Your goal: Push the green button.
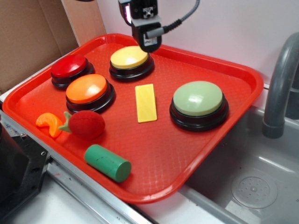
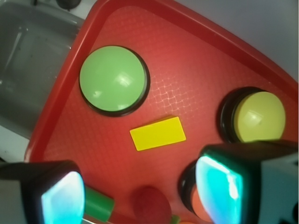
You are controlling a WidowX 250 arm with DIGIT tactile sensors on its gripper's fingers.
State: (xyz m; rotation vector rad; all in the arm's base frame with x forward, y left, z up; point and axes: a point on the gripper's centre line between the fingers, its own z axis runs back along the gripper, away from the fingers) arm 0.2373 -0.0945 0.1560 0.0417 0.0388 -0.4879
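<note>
The red tray [image 1: 224, 140] lies on the worktop beside a grey sink [image 1: 252, 186]. The green button [image 1: 198, 99] sits on the tray at about 3 o'clock from the tray's middle, on a black round base, and nothing touches it. It is the biggest of the four buttons. The yellow button [image 1: 129, 57] is at 12 o'clock, the red button [image 1: 69, 66] at 10 o'clock and the orange button [image 1: 86, 89] just below the red one. A flat yellow rectangle [image 1: 145, 102] lies between the orange button and the green button, apart from both. Near the front edge, at 7 o'clock, a dark green cylinder [image 1: 107, 162] lies on its side. Above it there is a red strawberry toy [image 1: 86, 125] with an orange curved piece [image 1: 49, 123] beside it.

The end effector [image 1: 148, 44] hangs over the back of the tray, just above the far edge of the yellow button and well apart from the green button. In the wrist view its two fingers [image 2: 60, 198] stand wide from each other and hold nothing.
</note>
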